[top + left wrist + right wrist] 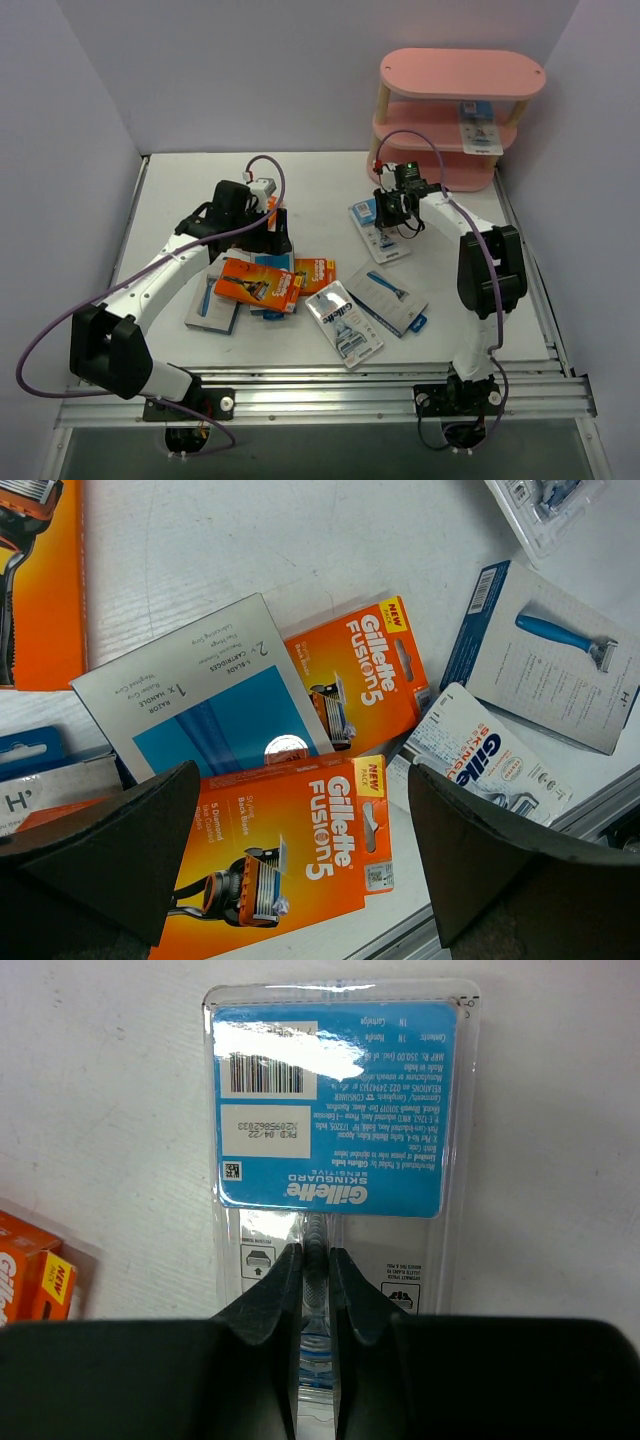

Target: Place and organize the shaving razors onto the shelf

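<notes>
The right hand is clenched on the raised middle ridge of a white-blue blister card, which lies barcode side up on the bench near the pink shelf. The left hand hangs spread wide above two orange razor boxes in the loose pile. Another razor pack lies on the shelf's middle board.

shelf stands far right on desk. pack on its middle tier, right end. card lies flat before the shelf, to its left. boxes heaped left of centre, overlapping. second card right of heap, nearer; flat box just beside it, further right.
</notes>
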`<state>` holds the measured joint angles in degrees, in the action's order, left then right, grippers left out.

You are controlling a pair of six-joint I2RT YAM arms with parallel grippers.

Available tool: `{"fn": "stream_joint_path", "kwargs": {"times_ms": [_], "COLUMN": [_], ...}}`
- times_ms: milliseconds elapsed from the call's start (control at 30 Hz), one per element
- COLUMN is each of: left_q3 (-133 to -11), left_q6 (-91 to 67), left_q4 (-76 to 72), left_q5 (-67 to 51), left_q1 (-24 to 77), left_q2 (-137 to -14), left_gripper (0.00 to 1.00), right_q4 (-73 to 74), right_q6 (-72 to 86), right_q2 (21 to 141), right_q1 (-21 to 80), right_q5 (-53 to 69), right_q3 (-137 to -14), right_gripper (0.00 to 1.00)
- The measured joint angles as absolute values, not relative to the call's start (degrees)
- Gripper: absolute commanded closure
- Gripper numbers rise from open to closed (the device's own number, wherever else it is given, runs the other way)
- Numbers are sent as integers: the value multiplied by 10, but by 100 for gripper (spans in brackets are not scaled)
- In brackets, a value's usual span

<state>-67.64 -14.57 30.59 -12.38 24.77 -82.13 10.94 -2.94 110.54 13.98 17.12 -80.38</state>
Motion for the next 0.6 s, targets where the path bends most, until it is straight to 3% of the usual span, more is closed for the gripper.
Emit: {"fn": "stream_joint_path", "kwargs": {"times_ms": [600], "left_q3": [-684], "left_q6": [-205], "left_q4": [304], "left_q5": [-136], "left_q1": [224], "left_q2": [-838], "left_gripper": [6], "right_q4": [102], "right_q6": [11], "right_q2": [1093], "right_q1": [148], "right_q5": [171], "right_q3": [-792], "right_gripper": [100]}}
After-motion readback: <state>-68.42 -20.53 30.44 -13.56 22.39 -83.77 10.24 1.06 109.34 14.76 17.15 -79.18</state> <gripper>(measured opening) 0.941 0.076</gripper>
